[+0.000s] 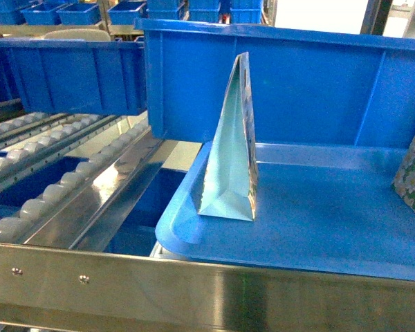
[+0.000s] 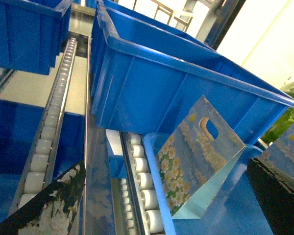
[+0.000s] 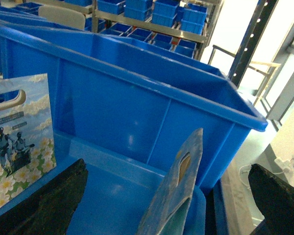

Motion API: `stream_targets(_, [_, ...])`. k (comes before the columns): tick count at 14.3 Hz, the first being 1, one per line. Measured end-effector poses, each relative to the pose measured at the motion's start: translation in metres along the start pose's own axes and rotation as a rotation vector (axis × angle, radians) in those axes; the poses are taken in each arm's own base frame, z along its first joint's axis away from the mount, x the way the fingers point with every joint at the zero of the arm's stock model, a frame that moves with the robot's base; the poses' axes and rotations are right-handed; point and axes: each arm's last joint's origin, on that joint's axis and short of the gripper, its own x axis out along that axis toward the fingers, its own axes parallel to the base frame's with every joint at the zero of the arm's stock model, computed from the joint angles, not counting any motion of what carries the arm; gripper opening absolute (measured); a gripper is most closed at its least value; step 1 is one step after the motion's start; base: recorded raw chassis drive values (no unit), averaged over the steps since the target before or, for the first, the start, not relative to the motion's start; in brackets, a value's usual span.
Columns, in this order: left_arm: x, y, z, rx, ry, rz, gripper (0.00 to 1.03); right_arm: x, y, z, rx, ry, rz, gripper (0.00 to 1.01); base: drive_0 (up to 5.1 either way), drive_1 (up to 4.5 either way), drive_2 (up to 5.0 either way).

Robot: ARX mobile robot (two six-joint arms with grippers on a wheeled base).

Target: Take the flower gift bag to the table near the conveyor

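Blue tray (image 1: 318, 235): flower gift bag (image 1: 229, 149) upright, ahead of both tools.

The gift bag (image 2: 196, 156) has white-yellow flowers on green, a pale blue cloudy sky, and a mint side panel. The tray (image 1: 318, 228) and the bins (image 1: 277, 83) are blue.

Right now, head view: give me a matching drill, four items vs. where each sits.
Things:
1. centre bag
2. bin
3. rollers
4. steel rail

Places:
A. left of the tray
B. across the bottom foreground
C. upright on the tray
D. directly behind the tray

Pairs: 1-C, 2-D, 3-A, 4-B
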Motion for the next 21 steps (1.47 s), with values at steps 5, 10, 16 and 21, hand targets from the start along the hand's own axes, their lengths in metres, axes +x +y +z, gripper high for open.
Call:
stream_targets(5, [0.009, -0.005, -0.002, -0.019, 0.025, -0.006, 0.98, 0.012, -0.008, -0.005, 0.016, 0.024, -0.012, 0.98, -4.4, 2.42, 2.4])
stream_targets(10, [0.009, -0.005, -0.002, -0.020, 0.025, -0.006, 0.98, 0.023, -0.016, -0.013, 0.020, 0.082, -0.011, 0.98, -4.4, 2.42, 2.4])
stream_targets(16, [0.009, -0.005, -0.002, -0.027, 0.025, -0.006, 0.98, 0.056, -0.027, -0.027, 0.016, 0.156, -0.021, 0.98, -4.4, 2.42, 2.4])
stream_targets(21, [0.009, -0.005, -0.002, -0.031, 0.025, -0.006, 0.98, 0.066, -0.032, -0.026, 0.019, 0.173, -0.026, 0.98, -4.4, 2.42, 2.4])
